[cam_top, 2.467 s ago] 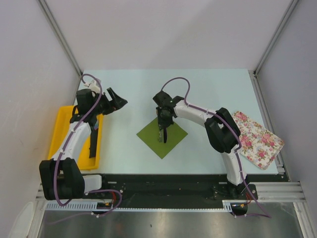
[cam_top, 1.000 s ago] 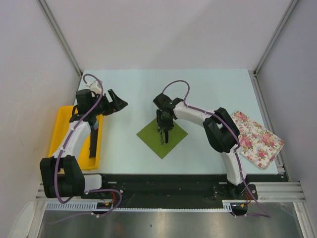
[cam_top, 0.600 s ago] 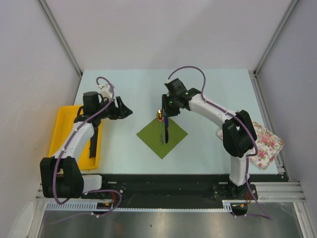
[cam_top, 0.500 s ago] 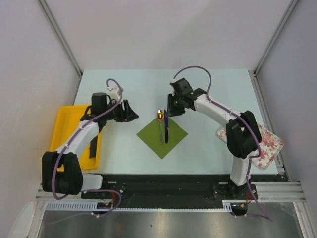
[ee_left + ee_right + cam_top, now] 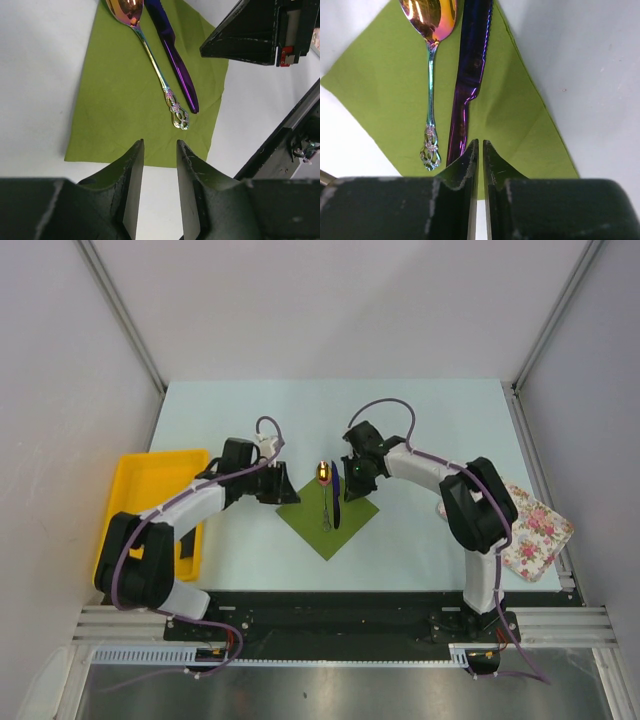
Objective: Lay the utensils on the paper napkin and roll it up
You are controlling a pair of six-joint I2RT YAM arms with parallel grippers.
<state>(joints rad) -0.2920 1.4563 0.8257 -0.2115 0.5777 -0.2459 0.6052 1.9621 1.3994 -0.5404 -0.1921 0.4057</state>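
Note:
The olive-green paper napkin [image 5: 318, 520] lies as a diamond mid-table. On it rest two utensils side by side: a spoon with a shiny gold head [image 5: 323, 473] [image 5: 150, 55] [image 5: 430, 75] and a dark purple knife [image 5: 338, 502] [image 5: 172, 55] [image 5: 467, 75]. My left gripper [image 5: 283, 483] [image 5: 160, 146] hovers at the napkin's left corner, open by a narrow gap with nothing between its fingers. My right gripper [image 5: 352, 480] [image 5: 480, 144] sits over the napkin's right edge beside the knife handle. Its jaws stand almost together, with only a thin slit and nothing between them.
A yellow tray [image 5: 130, 502] sits at the table's left edge, partly under the left arm. A white cloth with pink flowers [image 5: 535, 525] lies at the right edge. The right arm's black body [image 5: 250, 30] shows close ahead in the left wrist view.
The right gripper left the spoon and knife on the napkin, lifted away, then came back to the napkin's right side. The left arm swung right from the tray. The left jaws narrowed.

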